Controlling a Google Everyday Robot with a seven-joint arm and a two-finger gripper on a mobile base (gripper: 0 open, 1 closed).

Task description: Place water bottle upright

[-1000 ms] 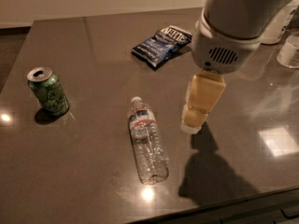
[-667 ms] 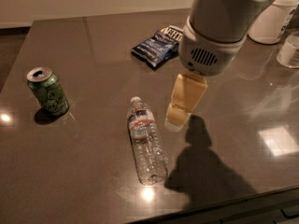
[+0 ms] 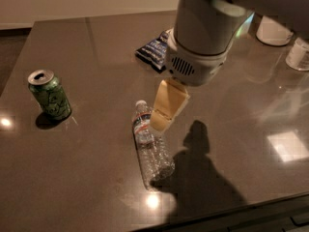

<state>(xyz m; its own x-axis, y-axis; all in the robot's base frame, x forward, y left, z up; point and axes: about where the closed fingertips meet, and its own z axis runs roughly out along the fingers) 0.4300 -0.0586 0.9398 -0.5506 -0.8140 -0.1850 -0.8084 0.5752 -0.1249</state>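
While the water bottle is laid on its side near the middle of the dark table, with its white cap pointed toward the far edge, the gripper is held just right of its labelled neck, tilted down toward it. Contact is not yet made, and whether the gripper is open or closed cannot be told. A green can is stood upright well to the left. A dark snack bag is seen farther back, partly hidden by the arm.
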